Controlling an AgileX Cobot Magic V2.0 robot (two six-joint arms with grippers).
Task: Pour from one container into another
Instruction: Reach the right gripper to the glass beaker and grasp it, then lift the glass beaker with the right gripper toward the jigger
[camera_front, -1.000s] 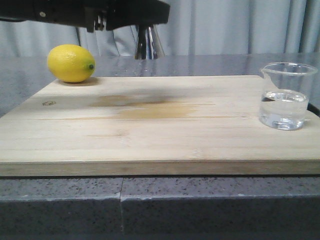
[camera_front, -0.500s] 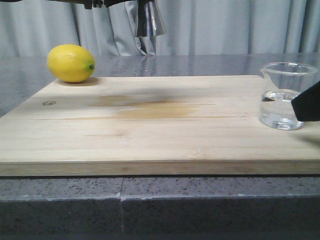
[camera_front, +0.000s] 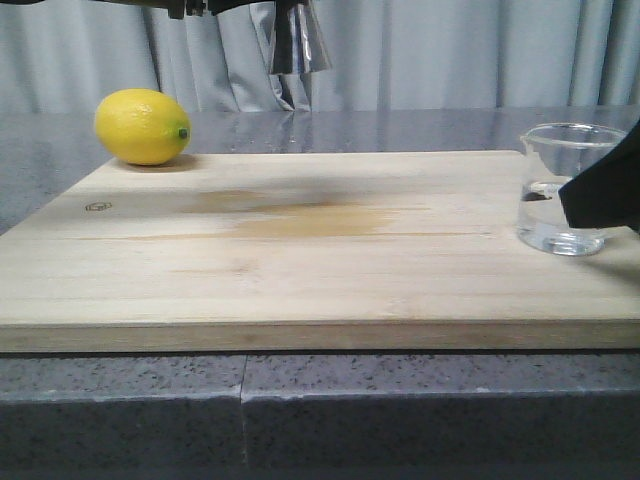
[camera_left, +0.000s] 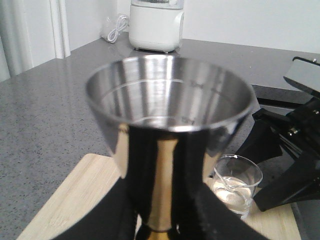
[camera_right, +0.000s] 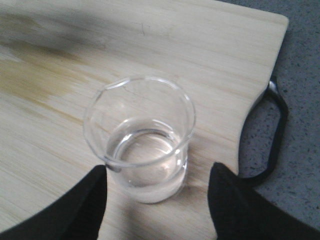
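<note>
The clear glass beaker (camera_front: 565, 190), holding some clear liquid, stands on the wooden cutting board (camera_front: 300, 250) at its right end. It also shows in the left wrist view as the beaker (camera_left: 235, 190) and in the right wrist view as the beaker (camera_right: 140, 137). My right gripper (camera_right: 157, 192) is open, one finger at each side of the beaker's base, the left one close to the glass. The polished steel jigger (camera_left: 167, 130) is held upright, high above the board's far edge, with my left gripper (camera_left: 165, 215) shut on its waist. Only the jigger's lower cone (camera_front: 297, 40) shows in the front view.
A yellow lemon (camera_front: 142, 126) lies at the board's far left corner. A darker stain (camera_front: 310, 215) marks the board's middle. The board's black handle loop (camera_right: 275, 135) sticks out beside the beaker. A white appliance (camera_left: 156, 25) stands far back on the grey counter.
The left arm has lifted the jigger up to the top of the front view. The right gripper has come in from the right and now stands around the beaker.
</note>
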